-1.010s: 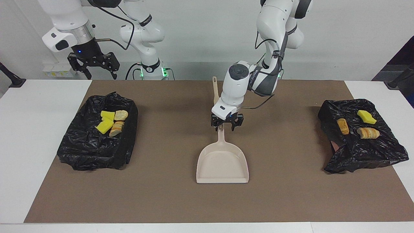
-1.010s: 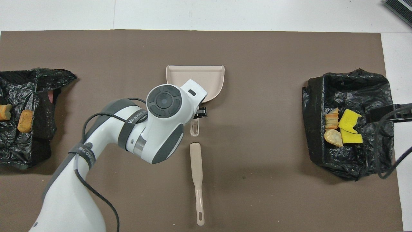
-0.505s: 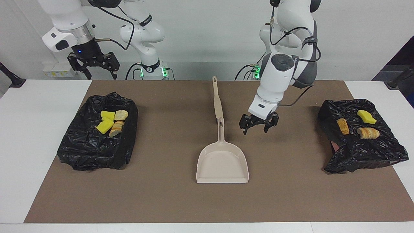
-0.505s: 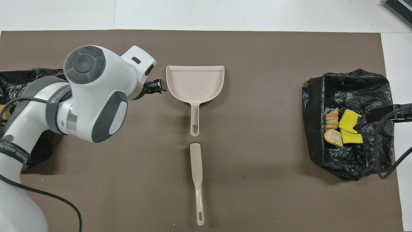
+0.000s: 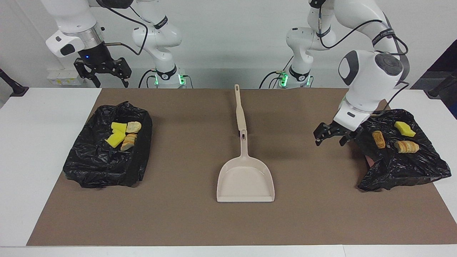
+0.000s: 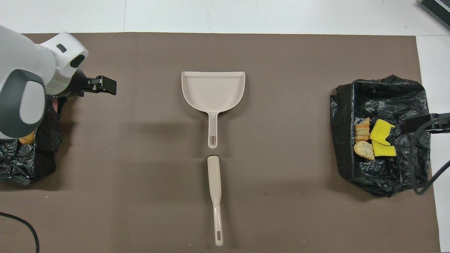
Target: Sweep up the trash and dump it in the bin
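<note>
The trash lies in two black-bagged bins. Yellow sponge chunks and bread pieces (image 5: 123,135) (image 6: 372,140) sit in the bin (image 5: 103,160) (image 6: 383,168) at the right arm's end. A sponge chunk and two bread pieces (image 5: 403,137) rest on the bin (image 5: 400,167) (image 6: 21,165) at the left arm's end. The beige dustpan (image 5: 245,178) (image 6: 212,91) lies flat mid-mat, with the beige brush (image 5: 240,110) (image 6: 215,189) in line with its handle, nearer the robots. My left gripper (image 5: 332,137) (image 6: 105,85) hangs open and empty over the mat beside that bin. My right gripper (image 5: 103,73) waits open, raised by the right arm's base.
A brown mat (image 5: 178,214) (image 6: 281,211) covers the middle of the white table (image 5: 32,160). A black cable (image 6: 422,175) from the right arm hangs over the bin at that arm's end.
My left gripper has left the dustpan's handle and swung toward the left arm's end, still moving beside the bin there. The dustpan stays on the mat. The right arm has not moved.
</note>
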{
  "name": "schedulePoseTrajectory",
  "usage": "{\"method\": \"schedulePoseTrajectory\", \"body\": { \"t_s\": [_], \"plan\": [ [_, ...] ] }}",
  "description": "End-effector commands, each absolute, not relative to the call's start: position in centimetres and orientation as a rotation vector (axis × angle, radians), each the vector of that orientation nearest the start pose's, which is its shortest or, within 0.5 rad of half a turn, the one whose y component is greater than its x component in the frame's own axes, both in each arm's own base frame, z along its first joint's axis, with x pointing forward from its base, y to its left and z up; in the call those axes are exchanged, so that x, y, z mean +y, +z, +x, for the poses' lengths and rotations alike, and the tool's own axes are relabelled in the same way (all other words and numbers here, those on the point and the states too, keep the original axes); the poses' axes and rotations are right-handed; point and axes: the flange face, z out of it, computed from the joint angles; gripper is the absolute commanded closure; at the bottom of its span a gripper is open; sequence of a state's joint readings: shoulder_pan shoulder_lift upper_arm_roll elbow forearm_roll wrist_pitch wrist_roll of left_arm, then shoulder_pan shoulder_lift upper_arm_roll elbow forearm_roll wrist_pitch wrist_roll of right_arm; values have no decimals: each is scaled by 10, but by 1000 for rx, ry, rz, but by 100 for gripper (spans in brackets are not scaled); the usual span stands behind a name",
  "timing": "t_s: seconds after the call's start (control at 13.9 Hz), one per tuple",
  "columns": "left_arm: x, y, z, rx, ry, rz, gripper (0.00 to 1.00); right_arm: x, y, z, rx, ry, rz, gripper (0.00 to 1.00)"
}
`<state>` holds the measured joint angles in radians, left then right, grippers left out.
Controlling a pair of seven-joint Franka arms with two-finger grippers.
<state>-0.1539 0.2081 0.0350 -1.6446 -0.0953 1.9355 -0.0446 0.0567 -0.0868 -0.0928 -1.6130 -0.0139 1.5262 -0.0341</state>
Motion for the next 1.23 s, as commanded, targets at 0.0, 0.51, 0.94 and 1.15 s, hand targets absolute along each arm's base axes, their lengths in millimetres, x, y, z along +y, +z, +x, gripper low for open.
{"method": "schedulePoseTrajectory", "body": {
  "t_s": [0.0,0.51,0.94,1.15],
  "plan": [
    [-39,510,622,146,-78,-3243,0,-25,649,516,-46,8,-3144,0],
    [-20,579,593,192,-43,-3133,0,-23,647,513,-48,32,-3143,0],
    [-19,642,541,205,-39,-3136,0,-23,647,513,-48,30,-3143,0],
    [-18,638,519,210,55,-3138,0,-23,647,513,-48,30,-3142,0]
  ]
}}
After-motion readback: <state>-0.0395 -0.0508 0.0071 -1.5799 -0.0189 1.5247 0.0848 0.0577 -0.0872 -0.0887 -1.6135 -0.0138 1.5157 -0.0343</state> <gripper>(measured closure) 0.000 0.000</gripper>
